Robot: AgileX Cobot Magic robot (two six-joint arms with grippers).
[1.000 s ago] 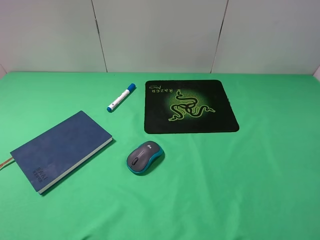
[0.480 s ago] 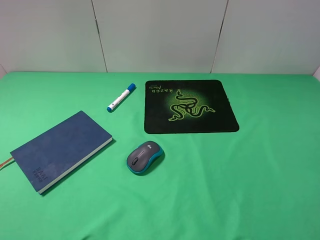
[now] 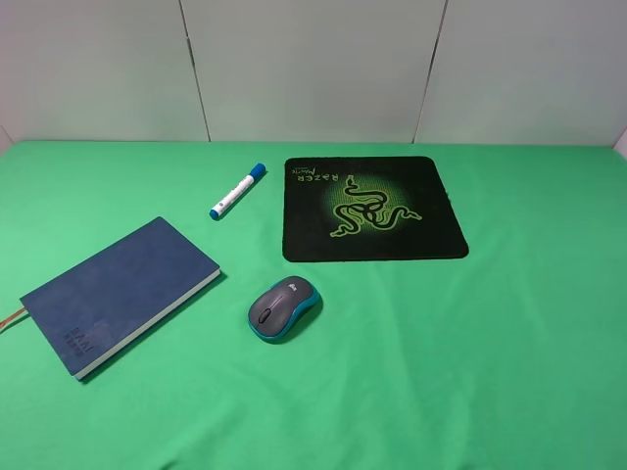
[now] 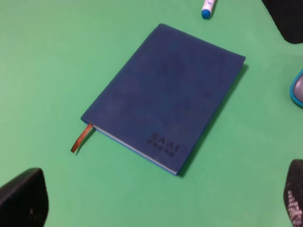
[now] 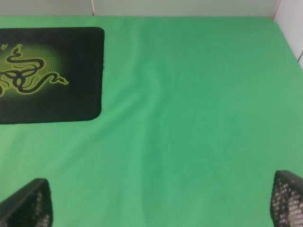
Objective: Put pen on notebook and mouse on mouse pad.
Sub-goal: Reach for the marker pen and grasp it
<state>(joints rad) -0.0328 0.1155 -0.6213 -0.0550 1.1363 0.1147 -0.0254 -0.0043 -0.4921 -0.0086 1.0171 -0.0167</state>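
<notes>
The white pen (image 3: pixel 237 191) with a blue cap lies on the green cloth, left of the black mouse pad (image 3: pixel 372 208). The dark blue notebook (image 3: pixel 118 294) lies closed at the front left, its brown ribbon sticking out. The grey and teal mouse (image 3: pixel 283 307) sits on the cloth between the notebook and the pad, in front of the pad. Neither arm shows in the high view. My left gripper (image 4: pixel 158 201) hangs open above the notebook (image 4: pixel 165 94), with the pen's blue end (image 4: pixel 208 7) beyond. My right gripper (image 5: pixel 158 203) is open over bare cloth beside the mouse pad (image 5: pixel 47 71).
The green cloth (image 3: pixel 509 343) covers the whole table. White wall panels (image 3: pixel 313 69) stand along its far edge. A soft wrinkle in the cloth (image 5: pixel 156 90) runs beside the pad.
</notes>
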